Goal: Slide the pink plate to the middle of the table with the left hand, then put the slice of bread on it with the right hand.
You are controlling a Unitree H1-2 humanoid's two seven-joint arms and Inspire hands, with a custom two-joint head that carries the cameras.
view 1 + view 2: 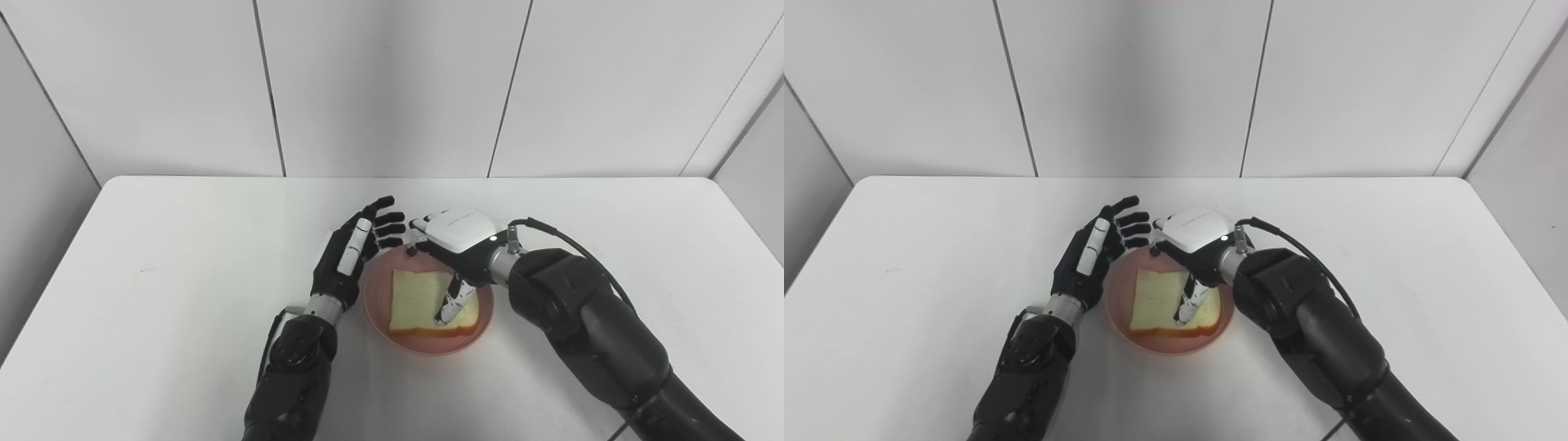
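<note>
The pale square bread slice [429, 302] lies in the round pink plastic plate [376, 306] mid-surface; the right hand [460, 245], thumb resting on it, could drag it off when lifting; the left hand [352, 257] stands spread, empty

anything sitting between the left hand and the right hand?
Yes: the pink plate with the slice of bread on it lies between the left hand and right hand; the right thumb touches the bread. Both eye views show it.
</note>
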